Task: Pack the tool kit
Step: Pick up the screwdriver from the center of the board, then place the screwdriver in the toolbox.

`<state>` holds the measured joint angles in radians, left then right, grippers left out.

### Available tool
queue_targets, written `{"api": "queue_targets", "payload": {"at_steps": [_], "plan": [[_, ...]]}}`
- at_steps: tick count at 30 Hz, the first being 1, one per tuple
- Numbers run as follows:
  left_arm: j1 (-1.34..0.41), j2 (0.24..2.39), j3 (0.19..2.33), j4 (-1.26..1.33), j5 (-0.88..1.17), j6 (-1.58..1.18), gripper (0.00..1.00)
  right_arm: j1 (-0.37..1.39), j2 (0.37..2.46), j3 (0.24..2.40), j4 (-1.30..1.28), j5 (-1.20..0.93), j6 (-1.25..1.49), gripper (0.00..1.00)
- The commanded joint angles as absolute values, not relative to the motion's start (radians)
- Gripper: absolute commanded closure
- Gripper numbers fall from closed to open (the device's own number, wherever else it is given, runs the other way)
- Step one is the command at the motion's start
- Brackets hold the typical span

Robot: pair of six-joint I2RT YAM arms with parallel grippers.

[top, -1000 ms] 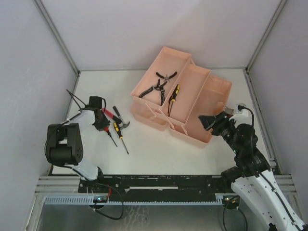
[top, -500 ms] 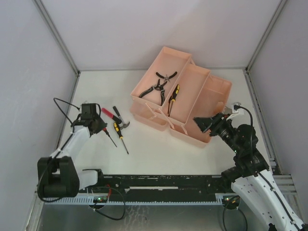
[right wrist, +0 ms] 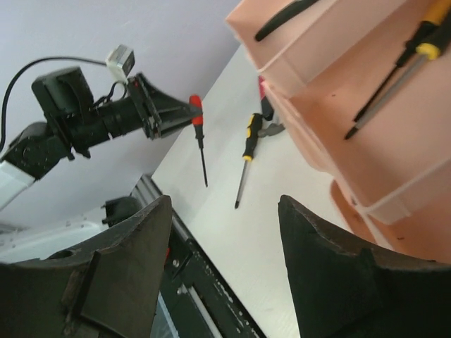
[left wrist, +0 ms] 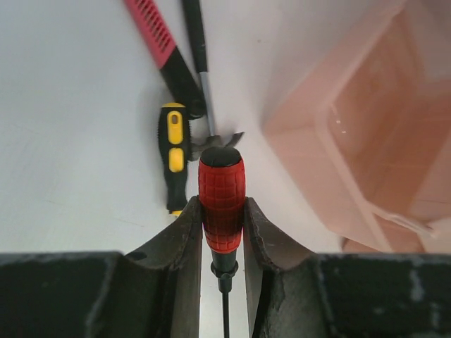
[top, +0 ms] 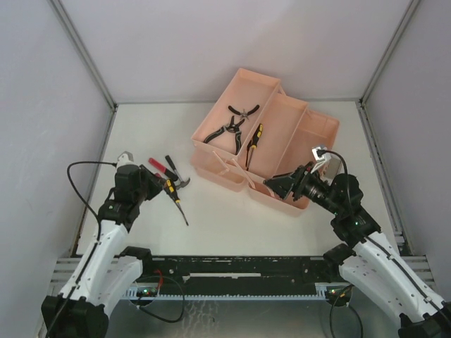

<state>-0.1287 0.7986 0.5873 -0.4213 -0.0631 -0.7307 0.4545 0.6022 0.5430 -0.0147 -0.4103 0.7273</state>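
Tools tallied, one held off the table

Four screwdrivers in all: one red screwdriver (left wrist: 221, 179) pinched in the left gripper (left wrist: 220, 211), one yellow-and-black screwdriver (top: 172, 190) loose on the table (top: 232, 225), two further screwdrivers (right wrist: 421, 32) inside the box. Two pairs of pliers (top: 229, 127). One small hammer (top: 180, 179). One red-and-black handled tool (top: 160, 166), kind not clear. One pink tool box (top: 320, 137).

Hangs clear of the table at the left side, clamped by the handle between both fingers of the left gripper. Stands close to upright in the right wrist view: handle up, long axis near vertical, tip aimed down at the white surface. Shows lengthwise from the left wrist, butt of the handle toward the lens, shaft running back between the fingers.

Just beyond, three loose tools close together. Yellow-and-black screwdriver with handle toward the far side and tip toward the near edge. Hammer with its head just beside that handle. Red-and-black handled tool next over, further left.

To the right, the pink tool box, opened out into three troughs side by side. Left trough: both pairs of pliers. Middle trough: the two further screwdrivers, laid along its length, handles toward the far end.

At the box's near front edge, the right gripper (top: 273, 184), fingers spread wide apart.
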Motion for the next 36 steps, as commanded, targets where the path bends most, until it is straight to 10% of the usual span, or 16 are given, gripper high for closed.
{"api": "queue_targets", "payload": {"at_steps": [1, 36], "plan": [[-0.155, 0.709, 0.575, -0.404, -0.027, -0.814, 1.00, 0.544, 0.592, 0.548, 0.098, -0.412, 0.620, 0.38], [-0.744, 0.437, 0.456, 0.031, -0.173, -0.983, 1.00, 0.978, 1.060, 0.673, 0.336, -0.341, 0.459, 0.46]]}}
